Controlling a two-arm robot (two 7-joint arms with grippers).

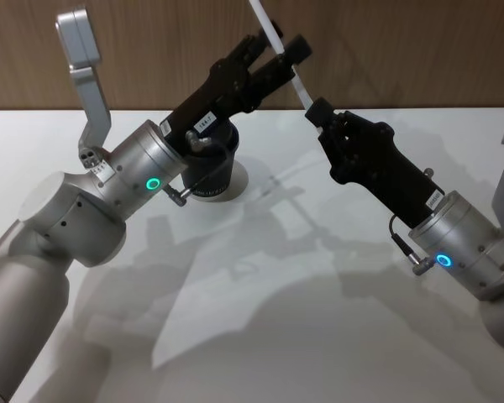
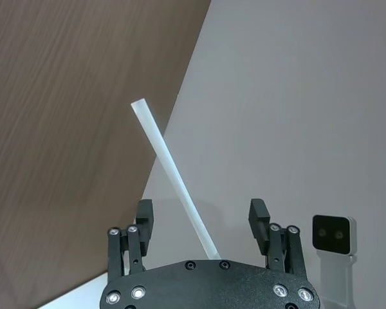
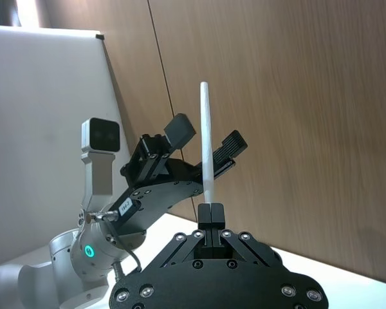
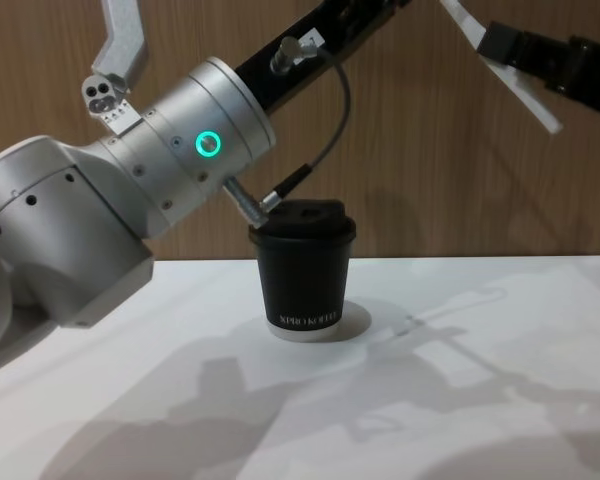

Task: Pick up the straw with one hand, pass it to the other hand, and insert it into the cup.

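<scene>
Nearest lies the white table (image 1: 260,336), matt and smooth, with both silver-wristed arms reaching out over it. The right gripper (image 1: 319,113) has its black blocky fingers pressed together on the low end of the straw (image 1: 267,23), which it holds up in the air, slanting away toward the wall. A little farther out, the left gripper (image 1: 277,50) has its fingers spread to either side of the straw's middle. In the left wrist view the white tube runs between the pads, apart from both. The straw is a thin, straight, smooth tube. I judge it very light, stiff enough to stand out unsupported, yet easy to crush or kink under a hard pinch, and slick enough to swivel in a loose one. The left gripper would best close on the middle, where it now sits, square across the tube and gently. That would leave a free length below to go into the lid. Beyond and beneath the left arm the cup (image 4: 303,270) stands upright on the table. It is black paper, tapering, with a pale bottom rim, small white lettering and a domed black plastic lid. The lid's opening cannot be made out. It is probably light and easy to tip. Behind it all is a brown wood-grain wall (image 1: 403,50).
</scene>
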